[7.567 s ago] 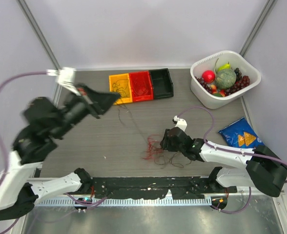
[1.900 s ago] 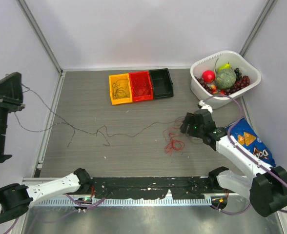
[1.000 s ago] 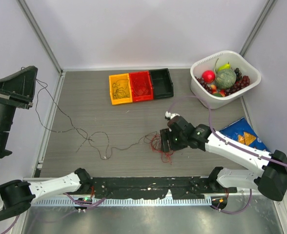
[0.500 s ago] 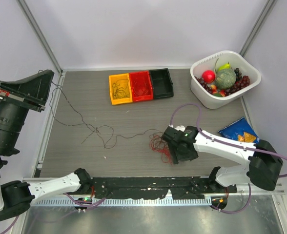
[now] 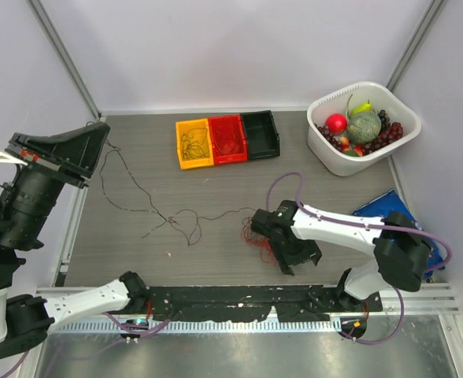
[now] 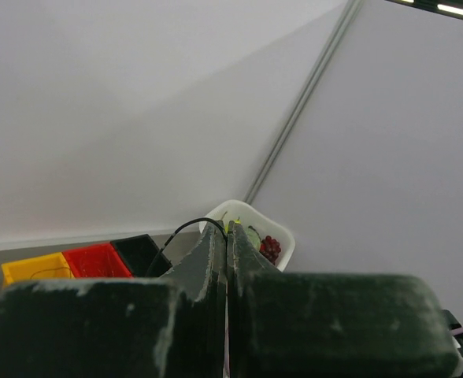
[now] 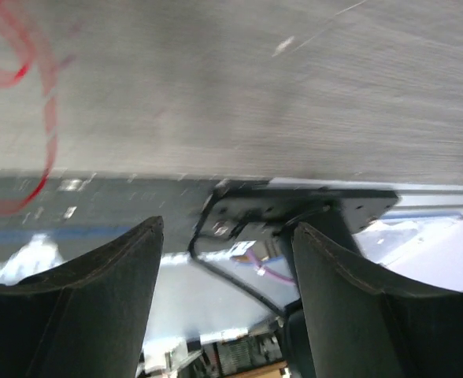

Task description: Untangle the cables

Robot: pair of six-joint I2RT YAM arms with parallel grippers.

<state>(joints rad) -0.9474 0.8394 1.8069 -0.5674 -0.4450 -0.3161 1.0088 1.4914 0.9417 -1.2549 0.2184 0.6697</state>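
Dark wire (image 5: 149, 197), hair-thin, is pinched in the left claw (image 5: 99, 134), which hangs raised above the far left edge of the table (image 5: 137, 260). In the left wrist view its two fingers (image 6: 216, 248) are pressed flat together and the wire curls out of their tips (image 6: 186, 226). From there the wire drops to the table, runs right in loose bends with a small knot of loops near the middle, and reaches a tangle of red wires (image 5: 257, 234) lying near the front centre. The right claw (image 5: 294, 264) sits low over the table just right of that red tangle, pointing toward the near edge. Its fingers (image 7: 82, 291) stand wide apart with nothing between them, and the blurred red loops (image 7: 27, 71) show off to the upper left of its view, outside the gap. Whether the claw's body touches the red wires cannot be told. At the far side stand three small bins in a row: a yellow bin (image 5: 181, 153) with dark wire in it, a red bin (image 5: 227, 157) with red wire, and a black bin (image 5: 261, 134). A white tub (image 5: 350, 165) of fruit is at the far right, with a blue snack bag (image 5: 381, 209) nearer, partly hidden by the right arm.
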